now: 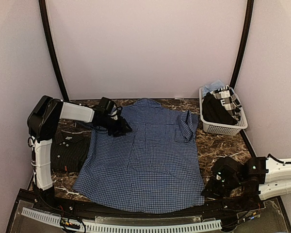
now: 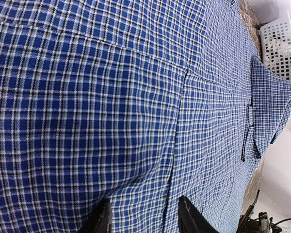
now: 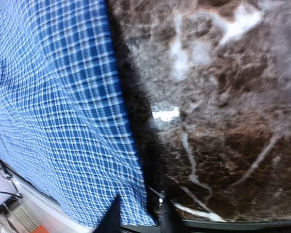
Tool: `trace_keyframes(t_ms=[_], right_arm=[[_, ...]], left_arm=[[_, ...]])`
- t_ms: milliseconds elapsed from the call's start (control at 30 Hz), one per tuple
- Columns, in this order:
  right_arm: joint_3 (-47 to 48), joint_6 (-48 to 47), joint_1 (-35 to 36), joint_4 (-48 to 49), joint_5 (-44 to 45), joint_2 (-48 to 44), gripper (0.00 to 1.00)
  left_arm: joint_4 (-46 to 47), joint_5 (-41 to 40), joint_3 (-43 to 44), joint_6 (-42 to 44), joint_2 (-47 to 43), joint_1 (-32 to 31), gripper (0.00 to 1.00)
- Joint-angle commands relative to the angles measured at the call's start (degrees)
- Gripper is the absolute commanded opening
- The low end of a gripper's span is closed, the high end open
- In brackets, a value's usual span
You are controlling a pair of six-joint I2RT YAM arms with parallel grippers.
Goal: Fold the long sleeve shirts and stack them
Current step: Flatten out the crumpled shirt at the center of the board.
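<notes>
Left gripper (image 2: pixel 145 221), jaws apart, and right gripper (image 3: pixel 140 216), narrowly parted, sit at the blue shirt (image 1: pixel 145 155), flat and unfolded; black shirt (image 1: pixel 68 150) beside it looks folded, nothing stacked.

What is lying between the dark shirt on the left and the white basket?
The blue checked shirt, spread flat, fills most of it, then a strip of bare marble table before the basket. The top view shows it.
</notes>
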Motion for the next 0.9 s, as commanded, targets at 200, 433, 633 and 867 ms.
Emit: trace_keyframes(t_ms=[200, 433, 633, 867], right_arm=[[19.7, -12.4, -2.3, -9.8, 14.2, 11.2, 0.55], [25.7, -25.8, -12.2, 1.3, 15.0, 19.2, 0.57], [31.7, -36.9, -19.0, 11.7, 15.3, 29.5, 0.56], [41.2, -45.8, -23.1, 13.9, 20.6, 45.1, 0.53]], left_arm=[[-7.2, 0.8, 4.2, 3.8, -2.3, 0.3, 0.47], [-9.3, 1.0, 3.1, 5.0, -7.0, -0.6, 0.48], [-8.3, 0.5, -2.8, 4.9, -13.7, -3.0, 0.48], [-6.2, -1.5, -9.8, 3.7, -21.8, -7.7, 0.48]])
